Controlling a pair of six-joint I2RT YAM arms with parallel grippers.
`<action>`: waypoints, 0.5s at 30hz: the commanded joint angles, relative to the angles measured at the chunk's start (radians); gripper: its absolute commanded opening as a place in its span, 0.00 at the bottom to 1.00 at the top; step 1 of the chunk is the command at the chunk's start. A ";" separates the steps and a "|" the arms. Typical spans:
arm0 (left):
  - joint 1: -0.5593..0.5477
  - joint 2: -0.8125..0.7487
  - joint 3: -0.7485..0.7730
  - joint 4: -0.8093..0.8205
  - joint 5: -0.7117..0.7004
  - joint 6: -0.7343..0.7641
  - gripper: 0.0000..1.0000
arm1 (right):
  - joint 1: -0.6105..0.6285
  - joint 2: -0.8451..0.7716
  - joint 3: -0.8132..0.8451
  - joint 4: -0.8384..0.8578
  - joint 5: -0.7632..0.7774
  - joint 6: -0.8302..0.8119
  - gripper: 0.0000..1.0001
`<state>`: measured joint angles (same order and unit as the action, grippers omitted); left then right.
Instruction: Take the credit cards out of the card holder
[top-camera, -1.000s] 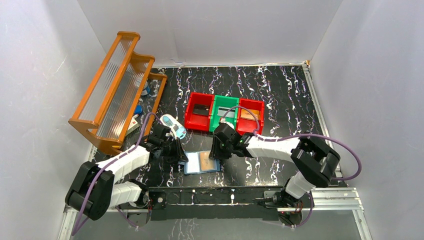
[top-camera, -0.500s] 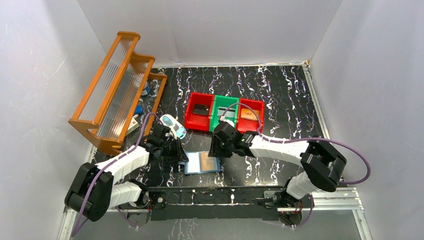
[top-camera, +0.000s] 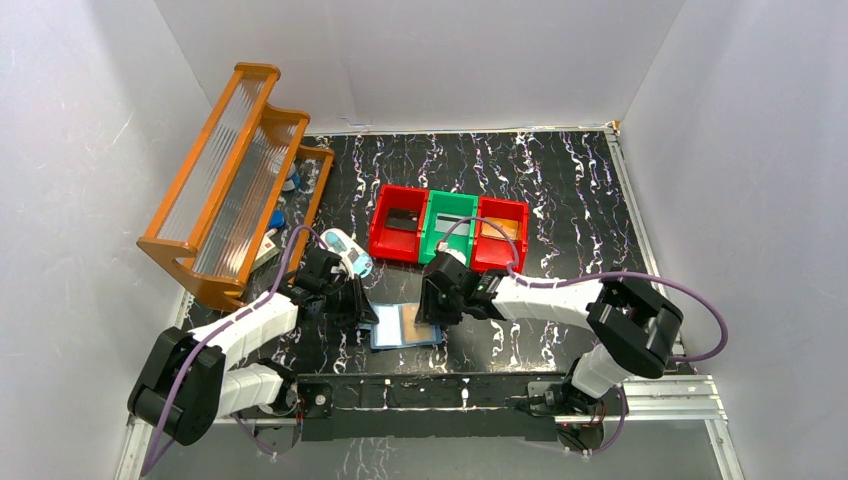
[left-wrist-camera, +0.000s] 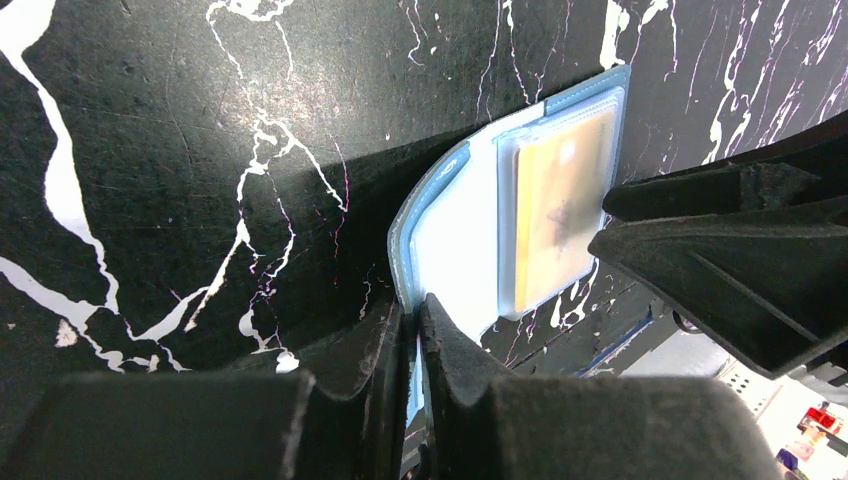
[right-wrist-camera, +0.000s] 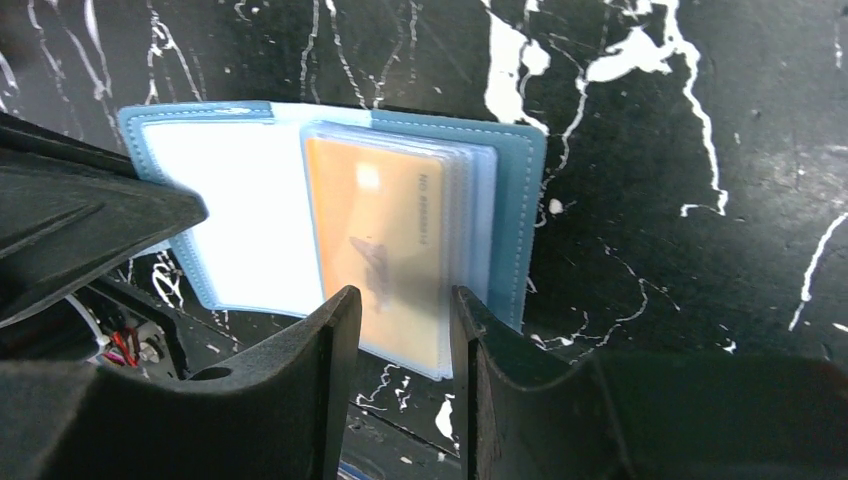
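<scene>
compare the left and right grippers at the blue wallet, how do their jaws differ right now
The left gripper has its jaws shut, pinching the flat blue card holder's flap edge; the right gripper has its jaws apart, clamping nothing. The left sits at the pale flap, the right over the tan-orange card in its clear pocket. Both are at the same holder.

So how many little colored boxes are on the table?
3, in one row: the left red bin, the green bin in the middle, the right red bin. None seem hidden.
</scene>
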<state>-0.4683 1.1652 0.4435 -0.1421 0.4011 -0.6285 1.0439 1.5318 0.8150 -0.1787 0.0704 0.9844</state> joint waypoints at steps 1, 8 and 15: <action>-0.009 -0.022 -0.015 -0.014 0.017 0.003 0.05 | 0.002 -0.001 -0.016 0.029 0.026 0.024 0.46; -0.013 -0.013 -0.013 -0.014 0.016 0.003 0.05 | 0.004 0.023 -0.015 0.068 -0.016 0.018 0.42; -0.017 -0.013 -0.013 -0.016 0.012 0.004 0.05 | 0.005 -0.044 0.043 -0.067 0.072 -0.010 0.49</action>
<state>-0.4801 1.1648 0.4381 -0.1383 0.4007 -0.6292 1.0439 1.5112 0.8211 -0.2432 0.1287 0.9871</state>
